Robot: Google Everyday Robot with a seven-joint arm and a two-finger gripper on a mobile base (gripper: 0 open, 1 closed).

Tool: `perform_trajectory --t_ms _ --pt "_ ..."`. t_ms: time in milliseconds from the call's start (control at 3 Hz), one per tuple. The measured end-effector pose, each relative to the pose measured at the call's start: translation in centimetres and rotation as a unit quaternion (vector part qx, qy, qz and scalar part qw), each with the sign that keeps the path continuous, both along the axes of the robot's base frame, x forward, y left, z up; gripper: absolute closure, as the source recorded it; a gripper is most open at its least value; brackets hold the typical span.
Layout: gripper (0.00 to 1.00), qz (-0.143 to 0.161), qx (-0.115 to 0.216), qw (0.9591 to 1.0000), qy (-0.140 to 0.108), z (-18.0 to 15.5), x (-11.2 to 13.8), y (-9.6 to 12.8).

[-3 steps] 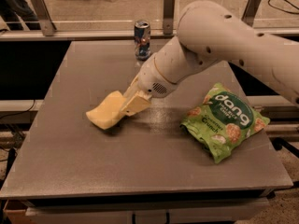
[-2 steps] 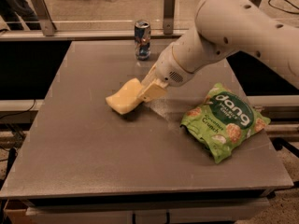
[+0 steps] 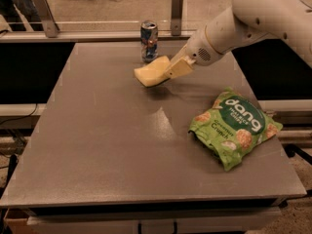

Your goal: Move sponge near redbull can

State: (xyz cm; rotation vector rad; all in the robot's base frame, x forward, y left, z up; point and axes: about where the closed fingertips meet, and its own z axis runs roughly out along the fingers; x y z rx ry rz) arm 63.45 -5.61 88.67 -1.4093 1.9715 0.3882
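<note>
Camera view: the gripper (image 3: 169, 72), near the far edge of the desk (image 3: 97, 155), has its fingers (image 3: 179, 67) clamped on the sponge (image 3: 150, 74), apparently held just above the surface beside the redbull can (image 3: 149, 40). Transport looks nearly complete; lowering and release remain. A Dang snack bag (image 3: 234, 126) lies toward the right edge

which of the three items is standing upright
The redbull can, at the far edge of the table. The green snack bag lies flat, and the sponge hangs tilted in the gripper just in front of the can.
</note>
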Motion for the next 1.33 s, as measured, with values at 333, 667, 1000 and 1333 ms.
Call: perform_trajectory --t_ms 333,667,1000,1333 --pt "1.00 -0.025 0.018 0.9995 0.001 0.2 3.2 -0.8" --pt "0.83 -0.034 0.019 0.9992 0.004 -0.2 5.0 -0.6" --pt "0.59 -0.038 0.016 0.9991 0.006 -0.7 6.0 -0.3" --pt "0.36 -0.042 0.010 0.9991 0.006 -1.0 6.4 -0.4"
